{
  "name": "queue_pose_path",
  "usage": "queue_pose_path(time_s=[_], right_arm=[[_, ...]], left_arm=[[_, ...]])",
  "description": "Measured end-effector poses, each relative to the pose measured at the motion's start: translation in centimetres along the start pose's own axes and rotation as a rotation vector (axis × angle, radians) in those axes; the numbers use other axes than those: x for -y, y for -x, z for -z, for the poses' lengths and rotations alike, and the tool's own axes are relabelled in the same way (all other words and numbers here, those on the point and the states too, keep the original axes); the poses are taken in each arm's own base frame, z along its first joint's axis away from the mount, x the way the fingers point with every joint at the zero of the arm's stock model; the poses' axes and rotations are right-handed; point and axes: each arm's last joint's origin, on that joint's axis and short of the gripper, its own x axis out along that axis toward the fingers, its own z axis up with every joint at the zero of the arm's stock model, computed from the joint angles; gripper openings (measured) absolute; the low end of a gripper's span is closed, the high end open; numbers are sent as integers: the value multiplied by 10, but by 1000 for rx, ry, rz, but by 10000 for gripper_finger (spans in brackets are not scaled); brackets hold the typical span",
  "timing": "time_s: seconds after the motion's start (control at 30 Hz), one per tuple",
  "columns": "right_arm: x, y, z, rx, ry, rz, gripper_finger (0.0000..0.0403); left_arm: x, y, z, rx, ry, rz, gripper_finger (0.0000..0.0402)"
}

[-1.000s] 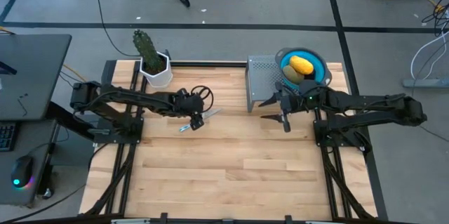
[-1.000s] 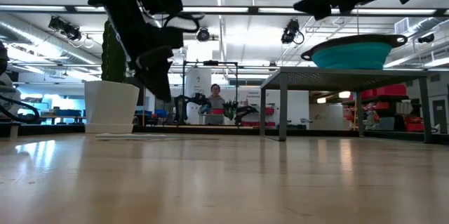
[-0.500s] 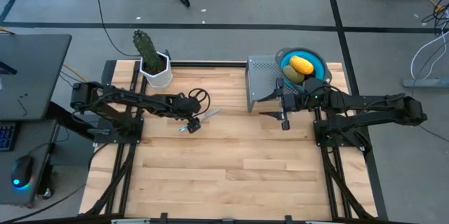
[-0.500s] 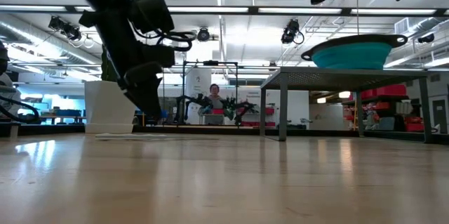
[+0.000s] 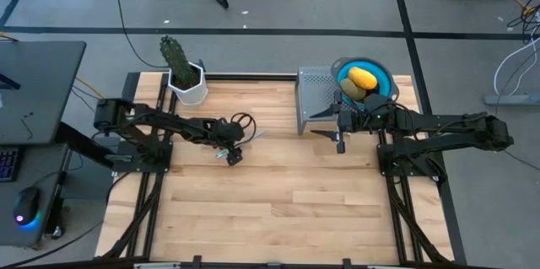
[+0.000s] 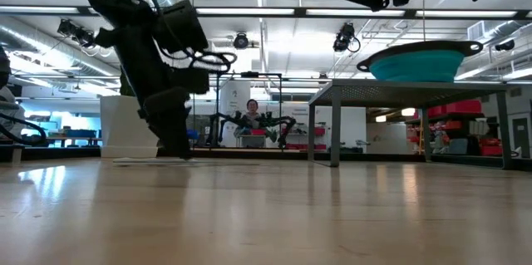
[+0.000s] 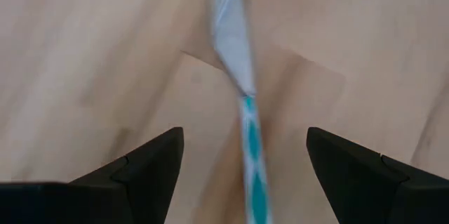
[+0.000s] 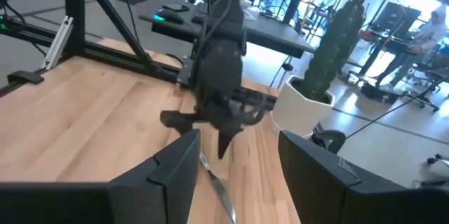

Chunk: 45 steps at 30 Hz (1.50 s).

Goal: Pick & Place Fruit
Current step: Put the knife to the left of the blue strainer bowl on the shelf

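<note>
Left gripper [image 5: 233, 154], fingers apart, hangs low over the knife [image 7: 242, 104] near the table's [image 5: 278, 210] left-centre, straddling its teal handle. Right gripper [image 5: 339, 131] waits with jaws parted and empty beside the grey rack [image 5: 316, 92]. At the far right corner, fruit [image 5: 361, 78] sits in the teal bowl [image 5: 378, 75]; likely light, hard, smooth plastic, best pinched across the middle.
</note>
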Motion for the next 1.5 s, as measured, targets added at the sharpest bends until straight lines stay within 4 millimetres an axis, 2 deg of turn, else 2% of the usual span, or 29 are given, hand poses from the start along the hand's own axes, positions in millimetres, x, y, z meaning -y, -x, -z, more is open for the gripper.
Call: queue_pose_path(time_s=[0.2,0.87,1.13,1.5], right_arm=[[0,0,0,-2,0,-1,204],[0,0,1,-6,-1,-3,204],[-1,0,2,-21,-4,-8,204],[-1,0,3,-28,-5,-9,204]], left_arm=[[2,-17,1,-29,-22,-17,309],[-6,-10,-2,23,-5,-144,306],[-9,-14,-1,8,69,-118,255],[-8,-16,-2,16,28,-105,182]])
